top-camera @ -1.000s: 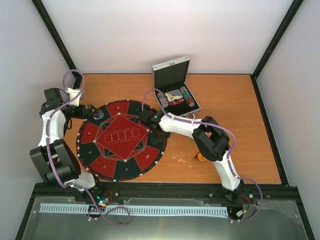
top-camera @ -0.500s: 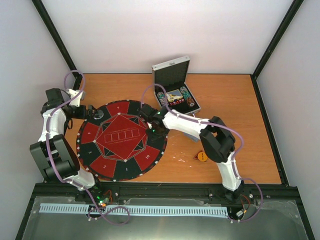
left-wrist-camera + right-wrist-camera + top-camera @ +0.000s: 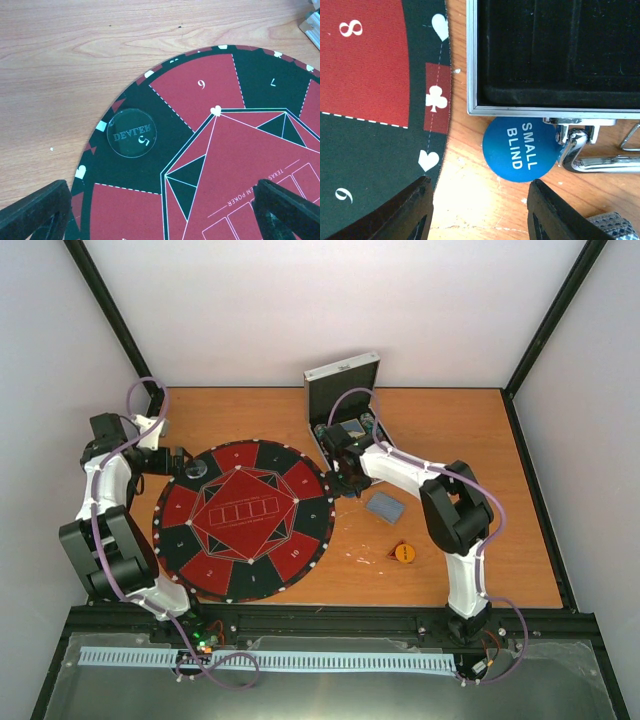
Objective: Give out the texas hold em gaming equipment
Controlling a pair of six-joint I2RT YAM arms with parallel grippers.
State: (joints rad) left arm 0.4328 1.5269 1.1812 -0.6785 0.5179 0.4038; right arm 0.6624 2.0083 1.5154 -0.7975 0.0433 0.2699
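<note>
Right wrist view: right gripper fingers spread; blue disc on the table just above them, centre-right, against the case rim. Left gripper also spread; clear disc centre-left on the mat border.

You cannot see the whole blue disc: its top edge is hidden by the rim of the silver case. From above, the right arm covers that disc and part of what lies in the case. The mat runs off the edge in both wrist views. Only a corner of the cards shows in the right wrist view. The words on the yellow disc are too small to read. Of the left gripper you see only two dark finger ends.
</note>
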